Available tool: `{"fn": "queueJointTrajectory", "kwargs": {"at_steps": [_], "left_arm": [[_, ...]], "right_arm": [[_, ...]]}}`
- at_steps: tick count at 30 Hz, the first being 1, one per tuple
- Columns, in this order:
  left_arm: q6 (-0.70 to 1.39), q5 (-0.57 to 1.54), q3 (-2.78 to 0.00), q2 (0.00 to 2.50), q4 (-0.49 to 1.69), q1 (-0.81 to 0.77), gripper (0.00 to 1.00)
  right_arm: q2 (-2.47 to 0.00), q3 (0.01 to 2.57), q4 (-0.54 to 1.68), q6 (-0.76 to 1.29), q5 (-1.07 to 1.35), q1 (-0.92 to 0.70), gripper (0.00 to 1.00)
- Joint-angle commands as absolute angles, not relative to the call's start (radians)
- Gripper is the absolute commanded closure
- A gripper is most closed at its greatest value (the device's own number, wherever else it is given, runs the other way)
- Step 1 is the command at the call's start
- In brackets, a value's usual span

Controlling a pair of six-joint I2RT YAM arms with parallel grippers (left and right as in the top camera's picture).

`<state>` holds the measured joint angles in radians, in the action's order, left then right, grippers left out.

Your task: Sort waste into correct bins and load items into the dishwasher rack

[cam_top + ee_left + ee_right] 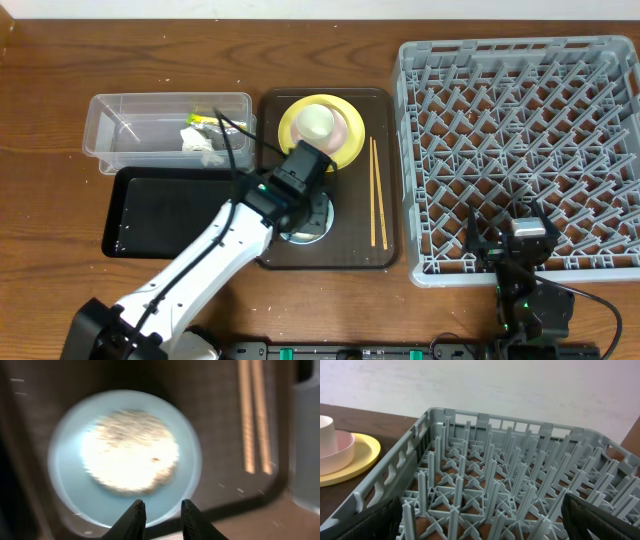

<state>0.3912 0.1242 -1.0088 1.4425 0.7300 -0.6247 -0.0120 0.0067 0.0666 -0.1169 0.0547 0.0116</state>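
we see the left gripper (161, 505) over the near rim of the light blue bowl (67, 467), its jaws a little apart and pinching nothing. the bowl sits on the brown serving tray (350, 250) with rice scraps (129, 452) heaped in it. the chopsticks (378, 190) lie beside it. behind it, the yellow plate (352, 150) holds the white cup (318, 122). the tissue (200, 146) and snack wrapper (202, 120) are in the clear tub (130, 130), beside the black tray (170, 210). the right gripper (480, 522) hangs at the rack (404, 160)'s near edge, jaws spread wide.
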Motion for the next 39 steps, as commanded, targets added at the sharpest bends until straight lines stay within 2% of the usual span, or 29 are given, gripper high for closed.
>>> {"fn": "queueJointTrajectory", "kwargs": {"at_steps": [1, 11, 18, 39], "left_arm": [[0.385, 0.168, -1.025, 1.451, 0.72, -0.68, 0.73], [0.386, -0.003, -1.025, 1.488, 0.69, -0.836, 0.73], [0.386, -0.088, -1.024, 1.558, 0.653, -0.848, 0.73], [0.386, -0.159, -1.023, 1.679, 0.611, -0.848, 0.72]], "right_arm": [[-0.007, 0.005, 0.071, -0.121, 0.057, 0.013, 0.01], [-0.007, 0.005, 0.07, -0.121, 0.056, 0.013, 0.01], [-0.007, 0.005, 0.07, -0.121, 0.057, 0.013, 0.01], [-0.007, 0.005, 0.07, -0.121, 0.057, 0.013, 0.01]]}}
